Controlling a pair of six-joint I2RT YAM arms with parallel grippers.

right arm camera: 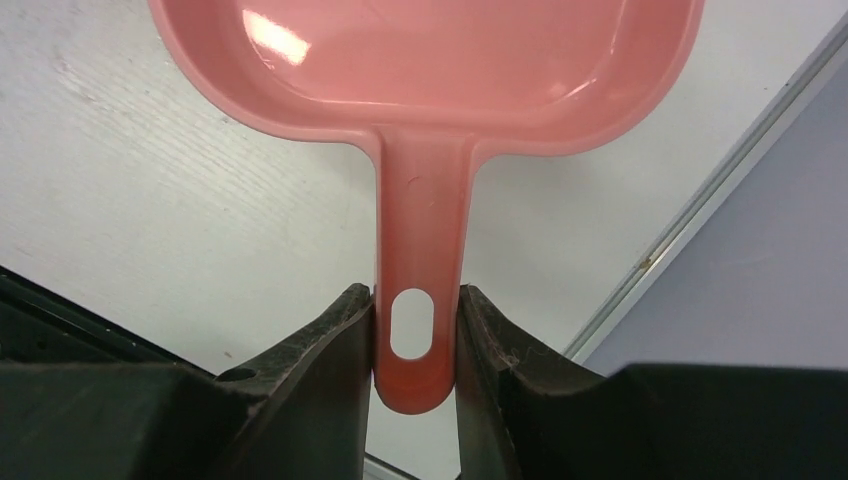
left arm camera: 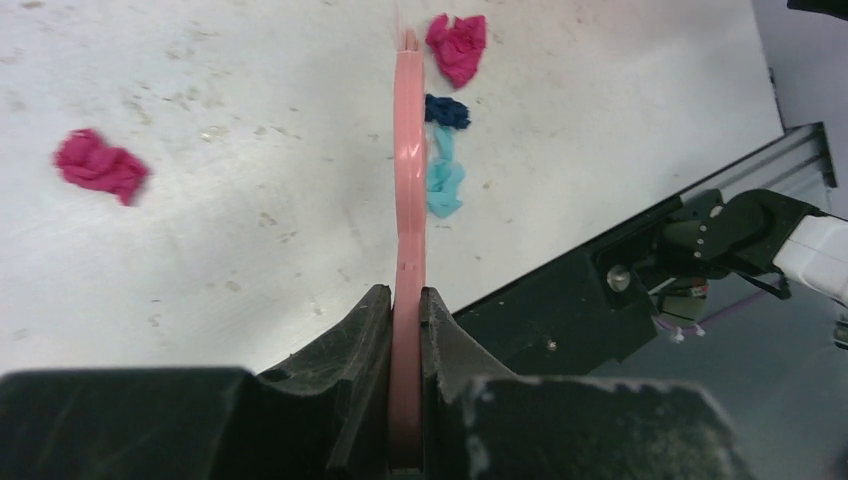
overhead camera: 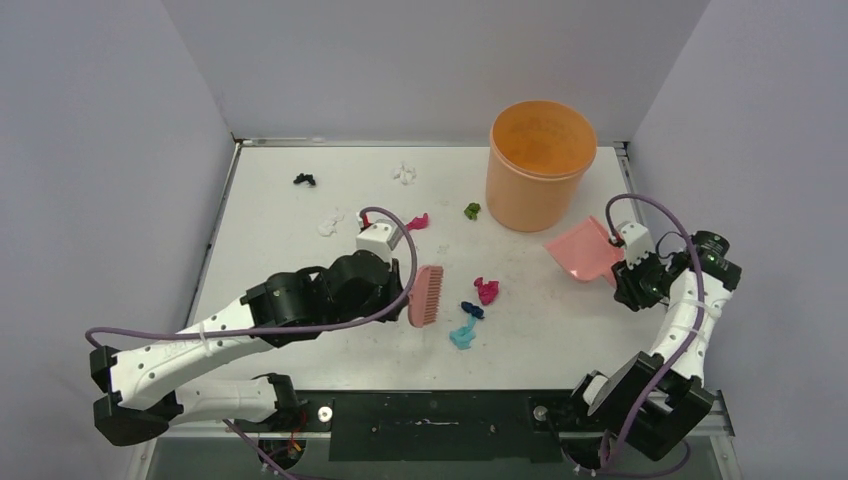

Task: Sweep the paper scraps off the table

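My left gripper is shut on the handle of the pink hand brush, held on edge over the table; it also shows in the left wrist view. Just right of the brush lie a magenta scrap, a dark blue scrap and a light blue scrap; another magenta scrap lies to its left. My right gripper is shut on the handle of the pink dustpan, held tilted at the right. Green, white and black scraps lie farther back.
An orange bucket stands at the back right, close behind the dustpan. Another white scrap lies left of my left wrist. Grey walls close in the table on three sides; a black rail runs along the near edge.
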